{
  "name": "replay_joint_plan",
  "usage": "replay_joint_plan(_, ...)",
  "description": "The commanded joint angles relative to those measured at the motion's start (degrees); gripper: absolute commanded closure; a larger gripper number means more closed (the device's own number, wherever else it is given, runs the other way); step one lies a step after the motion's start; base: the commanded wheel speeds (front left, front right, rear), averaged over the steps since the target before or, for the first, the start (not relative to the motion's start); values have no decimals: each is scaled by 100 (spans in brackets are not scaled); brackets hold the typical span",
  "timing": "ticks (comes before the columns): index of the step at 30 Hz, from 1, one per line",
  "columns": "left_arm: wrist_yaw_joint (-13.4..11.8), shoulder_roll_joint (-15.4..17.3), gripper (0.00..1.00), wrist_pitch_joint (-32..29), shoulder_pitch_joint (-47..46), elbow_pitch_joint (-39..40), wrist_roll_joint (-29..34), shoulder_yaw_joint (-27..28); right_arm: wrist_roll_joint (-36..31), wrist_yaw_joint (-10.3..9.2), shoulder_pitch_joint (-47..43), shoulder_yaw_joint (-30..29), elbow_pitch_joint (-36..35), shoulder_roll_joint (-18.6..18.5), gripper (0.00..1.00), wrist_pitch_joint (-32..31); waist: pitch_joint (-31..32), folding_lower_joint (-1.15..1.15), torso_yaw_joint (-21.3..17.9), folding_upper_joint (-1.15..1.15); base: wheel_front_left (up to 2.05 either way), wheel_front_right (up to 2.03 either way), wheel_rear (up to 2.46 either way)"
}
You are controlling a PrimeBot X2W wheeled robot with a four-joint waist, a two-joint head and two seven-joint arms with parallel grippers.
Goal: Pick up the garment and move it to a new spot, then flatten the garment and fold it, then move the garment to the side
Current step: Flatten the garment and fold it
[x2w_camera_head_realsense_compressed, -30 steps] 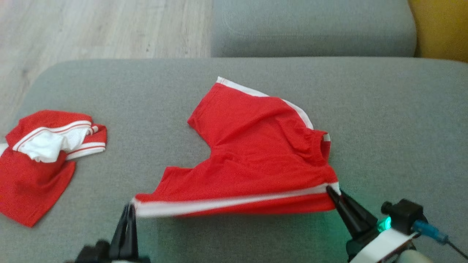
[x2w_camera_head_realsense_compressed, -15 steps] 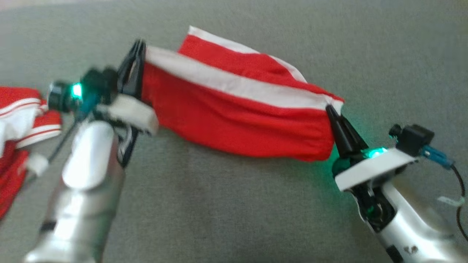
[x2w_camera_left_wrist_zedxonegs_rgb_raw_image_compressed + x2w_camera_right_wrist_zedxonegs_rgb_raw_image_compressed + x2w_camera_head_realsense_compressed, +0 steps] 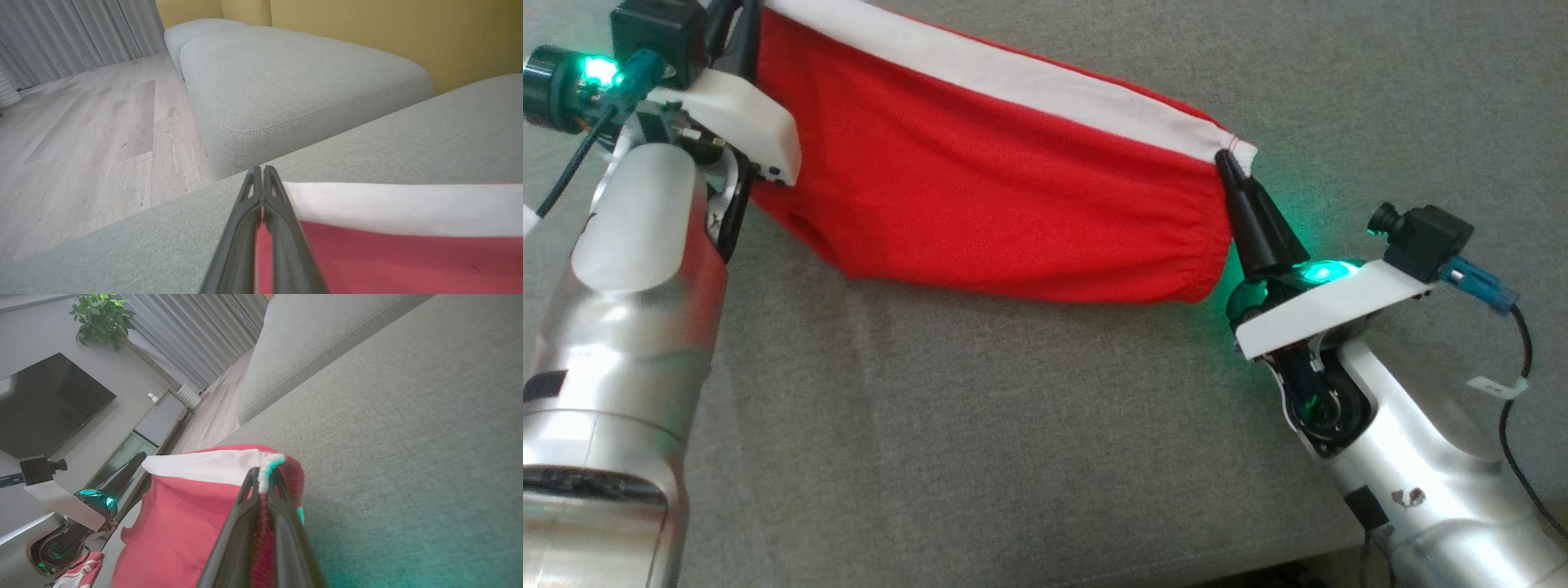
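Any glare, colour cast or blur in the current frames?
Head view: fairly sharp; green light by the right gripper spills onto the sofa cushion. Right wrist view: the same green tints the garment hem and the cushion beside it. Left wrist view: even daylight, no green cast.

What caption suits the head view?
Left and right jaws, shut on the white band, stretch the red garment over the grey sofa.

A big grey sofa seat [image 3: 1013, 425] fills the bottom of the head view. In the left wrist view, another grey cushion [image 3: 302, 77] sits in the middle, a wood floor [image 3: 81, 143] at left, grey curtains [image 3: 81, 32] at upper left and a yellow sofa backrest at upper right. In the right wrist view, a black TV [image 3: 45, 404] is at left and a green plant [image 3: 102, 318] at upper left.
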State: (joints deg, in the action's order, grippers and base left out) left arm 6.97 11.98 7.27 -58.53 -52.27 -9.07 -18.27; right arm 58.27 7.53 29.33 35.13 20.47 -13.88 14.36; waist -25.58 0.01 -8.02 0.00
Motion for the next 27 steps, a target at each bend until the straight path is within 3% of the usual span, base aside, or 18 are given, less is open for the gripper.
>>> replay_joint_plan(1, -100, 254, 100, 134, -271, 63, -3, 178, -100, -4, 3, -50, -177, 76, 100, 61, -53, -1, -57, 0, 0, 0, 0)
replay_joint_plan(5, -140, 211, 100, 248, -355, -243, 68, 64, -235, -4, -36, -116, -151, 160, 100, 62, -60, -1, -51, 0, 0, 0, 0)
replay_joint_plan(6, -151, 195, 64, 284, -357, -312, 63, 56, -253, -4, -42, -108, -129, 178, 69, 62, -59, -1, -46, 0, 0, 0, 0)
replay_joint_plan(7, -174, 177, 11, 327, -356, -380, 34, 74, -283, -4, -43, -108, -97, 186, 15, 62, -56, -1, -40, 0, 0, 0, 0)
replay_joint_plan(8, -197, 159, 0, 377, -350, -438, 14, 84, -340, -4, -36, -108, -64, 184, 0, 62, -45, -1, -30, 0, 0, 0, 0)
replay_joint_plan(18, -243, -63, 0, 745, 182, -666, -345, 291, -1313, -4, -554, -956, 161, 214, 0, 63, 274, -1, 104, 0, 0, 0, 0)
replay_joint_plan(22, -252, -203, 0, 768, 578, -532, -540, 447, -2366, -4, -818, -1829, 4, 289, 0, 63, 371, -1, 125, 0, 0, 0, 0)
replay_joint_plan(27, -204, -328, 0, 771, 1003, -298, -668, 565, -3700, -4, -1118, -2835, -310, 640, 0, 63, 400, -1, 134, 0, 0, 0, 0)
